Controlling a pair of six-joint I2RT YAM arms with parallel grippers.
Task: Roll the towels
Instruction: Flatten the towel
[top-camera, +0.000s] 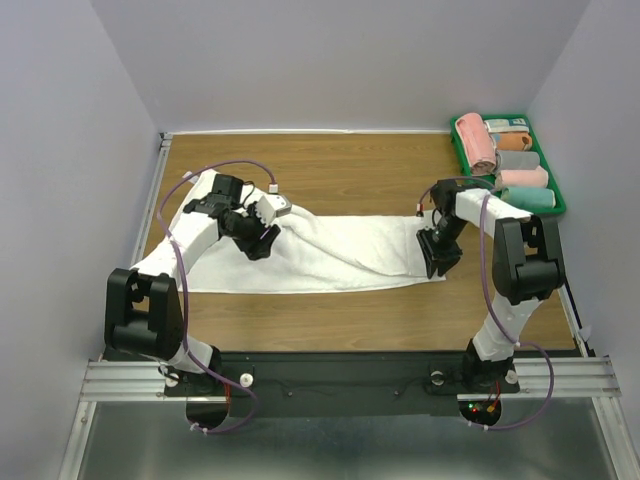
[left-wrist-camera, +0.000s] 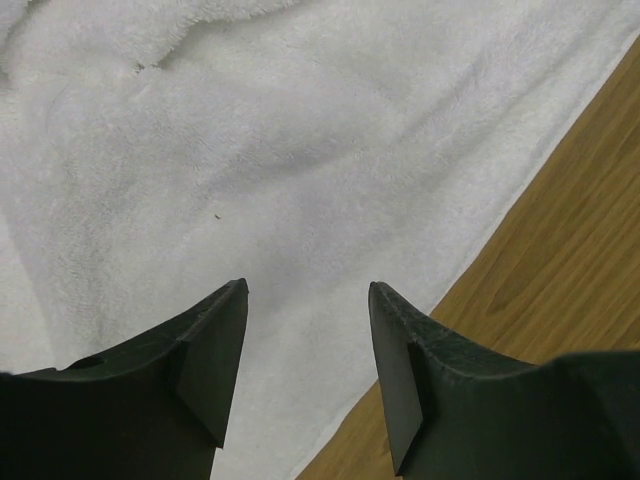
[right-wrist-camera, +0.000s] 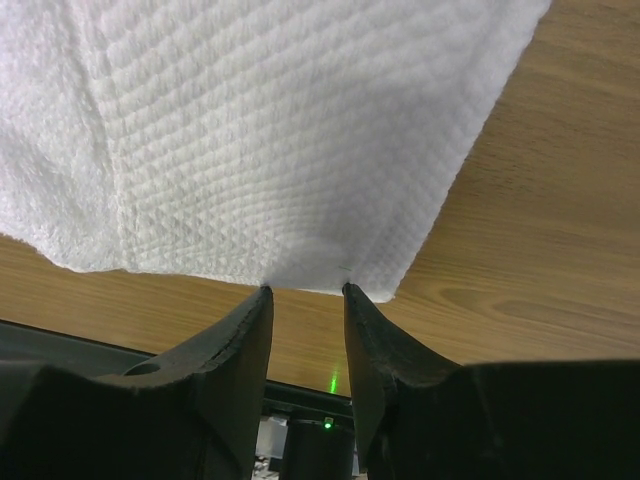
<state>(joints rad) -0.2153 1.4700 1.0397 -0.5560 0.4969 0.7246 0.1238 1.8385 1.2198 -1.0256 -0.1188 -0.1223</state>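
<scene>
A white towel (top-camera: 340, 250) lies spread lengthwise on the wooden table (top-camera: 350, 165), rumpled along its far edge. My left gripper (top-camera: 265, 240) hovers over the towel's left part, open and empty. In the left wrist view the gripper (left-wrist-camera: 307, 290) has white terry towel (left-wrist-camera: 300, 150) between its spread fingers, near the towel's hem. My right gripper (top-camera: 437, 262) is at the towel's right end. In the right wrist view the gripper (right-wrist-camera: 305, 290) is open, and its fingertips (right-wrist-camera: 262, 296) touch the edge of the waffle-textured towel (right-wrist-camera: 280, 130), with bare wood showing in the gap.
A green bin (top-camera: 562, 200) at the back right holds several rolled towels (top-camera: 475, 140), pink, orange and teal. The table has a metal rail (top-camera: 150, 200) on its left side and grey walls around it. Bare wood lies behind and in front of the towel.
</scene>
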